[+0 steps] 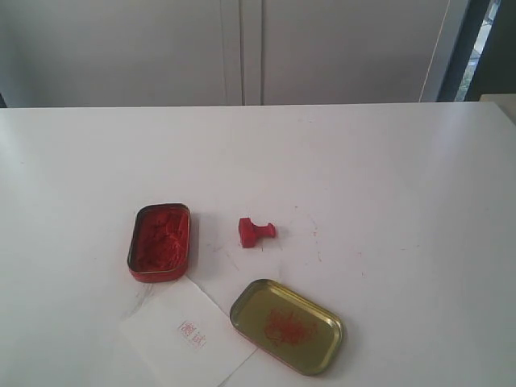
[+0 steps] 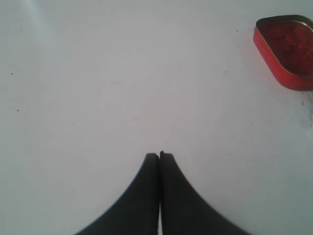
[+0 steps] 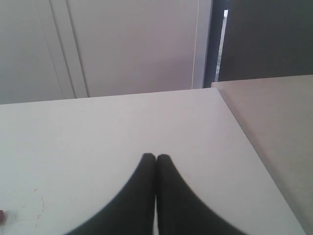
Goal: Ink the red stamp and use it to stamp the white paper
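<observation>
The red stamp [image 1: 255, 231] lies on its side near the middle of the white table, handle pointing right. The white paper [image 1: 184, 329] lies at the front, bearing a small red square imprint [image 1: 192, 332], one corner tucked under the brass lid. Neither arm shows in the exterior view. My left gripper [image 2: 160, 154] is shut with nothing in it, over bare table, the red ink tin [image 2: 288, 50] off to one side. My right gripper [image 3: 156, 156] is shut and empty too, above bare table near its edge; a red speck [image 3: 1, 216] sits at the frame border.
The open red tin of ink paste [image 1: 161, 241] sits left of the stamp. A brass-coloured lid [image 1: 286, 325] smeared with red lies at the front right, overlapping the paper. A tan surface [image 3: 279, 127] adjoins the table's edge. Grey cabinet doors stand behind.
</observation>
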Tool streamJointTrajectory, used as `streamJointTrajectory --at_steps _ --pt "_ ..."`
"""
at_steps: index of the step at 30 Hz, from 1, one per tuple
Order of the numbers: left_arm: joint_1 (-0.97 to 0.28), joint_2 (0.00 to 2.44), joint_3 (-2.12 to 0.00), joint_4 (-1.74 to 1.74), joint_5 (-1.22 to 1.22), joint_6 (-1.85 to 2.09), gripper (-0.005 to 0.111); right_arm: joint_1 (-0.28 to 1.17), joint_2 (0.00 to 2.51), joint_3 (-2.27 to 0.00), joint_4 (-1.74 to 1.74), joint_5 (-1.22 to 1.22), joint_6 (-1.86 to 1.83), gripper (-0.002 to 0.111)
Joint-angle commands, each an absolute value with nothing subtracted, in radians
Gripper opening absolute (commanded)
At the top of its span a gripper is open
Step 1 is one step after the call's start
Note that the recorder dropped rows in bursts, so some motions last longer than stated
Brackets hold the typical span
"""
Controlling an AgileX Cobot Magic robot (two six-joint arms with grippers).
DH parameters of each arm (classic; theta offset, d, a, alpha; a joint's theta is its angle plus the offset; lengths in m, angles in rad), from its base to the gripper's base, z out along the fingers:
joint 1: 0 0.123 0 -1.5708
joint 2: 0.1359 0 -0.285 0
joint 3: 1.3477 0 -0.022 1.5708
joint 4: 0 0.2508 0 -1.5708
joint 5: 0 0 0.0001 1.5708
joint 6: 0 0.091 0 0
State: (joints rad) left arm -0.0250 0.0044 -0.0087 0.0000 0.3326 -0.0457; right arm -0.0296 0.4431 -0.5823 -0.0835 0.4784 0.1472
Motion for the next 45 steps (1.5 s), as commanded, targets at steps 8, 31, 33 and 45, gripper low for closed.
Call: streamJointTrajectory --at_steps 8,31,33,45 --pt "-0.023 0.000 0.000 0.000 0.337 -0.048 0.000 -0.154 0.305 -0.446 -0.085 0.469 0.134 0.000" --pt "-0.023 0.000 0.000 0.000 0.337 -0.048 0.000 -0.160 0.000 -0.166 -0.085 0.455 0.134 0.000" --pt "-0.023 0.000 0.000 0.000 0.337 -0.048 0.000 -0.160 0.000 -0.166 -0.085 0.455 0.134 0.000" --pt "-0.023 0.000 0.000 0.000 0.337 -0.048 0.000 -0.160 0.000 -0.132 -0.085 0.435 0.134 0.000"
